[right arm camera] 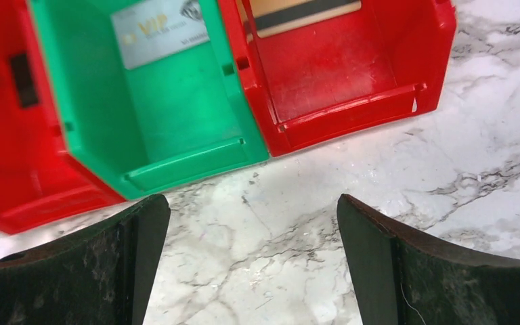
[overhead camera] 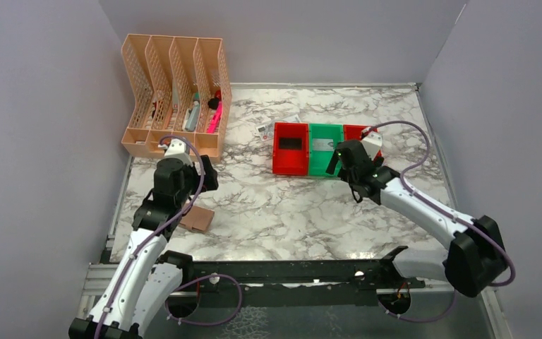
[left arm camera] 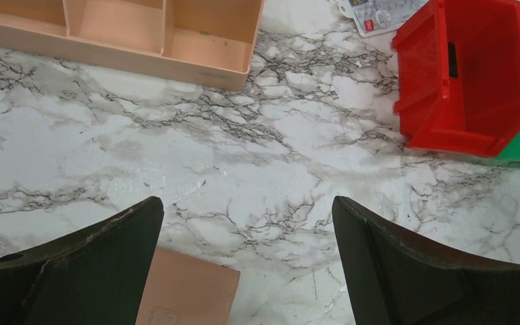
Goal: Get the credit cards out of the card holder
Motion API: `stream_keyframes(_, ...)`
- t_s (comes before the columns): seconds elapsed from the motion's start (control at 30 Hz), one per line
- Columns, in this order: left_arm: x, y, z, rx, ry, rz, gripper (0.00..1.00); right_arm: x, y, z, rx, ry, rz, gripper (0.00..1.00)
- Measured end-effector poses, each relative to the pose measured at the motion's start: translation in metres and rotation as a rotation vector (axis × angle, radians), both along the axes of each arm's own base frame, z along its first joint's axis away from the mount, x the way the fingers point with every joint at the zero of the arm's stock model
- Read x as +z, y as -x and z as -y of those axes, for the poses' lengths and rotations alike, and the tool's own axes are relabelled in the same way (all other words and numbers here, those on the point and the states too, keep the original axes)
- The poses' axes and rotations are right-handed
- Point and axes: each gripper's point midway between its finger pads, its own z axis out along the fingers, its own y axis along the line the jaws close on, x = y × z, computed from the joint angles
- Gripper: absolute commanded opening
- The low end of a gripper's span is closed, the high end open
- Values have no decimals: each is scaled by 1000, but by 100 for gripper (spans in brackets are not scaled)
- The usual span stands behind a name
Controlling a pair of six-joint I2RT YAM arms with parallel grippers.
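The tan-brown card holder (overhead camera: 197,219) lies closed and flat on the marble table beside my left arm. Its corner shows low in the left wrist view (left arm camera: 186,291), by the left finger. My left gripper (overhead camera: 208,173) (left arm camera: 247,223) is open and empty above bare table, just past the holder. A dark card (overhead camera: 291,143) (right arm camera: 24,80) lies in the left red bin. A silver card (overhead camera: 322,145) (right arm camera: 159,30) lies in the green bin. A gold-toned card with a dark stripe (right arm camera: 305,13) lies in the right red bin. My right gripper (overhead camera: 335,161) (right arm camera: 254,217) is open and empty, just in front of the bins.
The left red bin (overhead camera: 282,166) (left arm camera: 467,101), green bin (overhead camera: 324,169) (right arm camera: 176,122) and right red bin (overhead camera: 353,131) (right arm camera: 352,81) stand in a row at the middle back. A paper note (overhead camera: 267,131) (left arm camera: 372,13) lies left of them. A peach file rack (overhead camera: 176,85) (left arm camera: 142,34) stands back left.
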Motion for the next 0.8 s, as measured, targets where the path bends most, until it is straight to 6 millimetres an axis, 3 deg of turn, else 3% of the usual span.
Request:
stream_keyframes(0.17, -19, -3, -1, 25, -6, -80, 99, 26, 6, -8, 68, -91, 91, 99)
stream_keyframes(0.3, -36, 0, -3, 87, 29, -168, 99, 21, 12, -27, 177, -150, 75, 99)
stream_keyframes(0.5, -40, 8, -16, 344, 245, -144, 99, 20, 19, -40, 266, -182, 50, 99)
stream_keyframes(0.8, -112, 34, -39, 645, 294, -308, 99, 51, 26, -34, 310, -177, 138, 99)
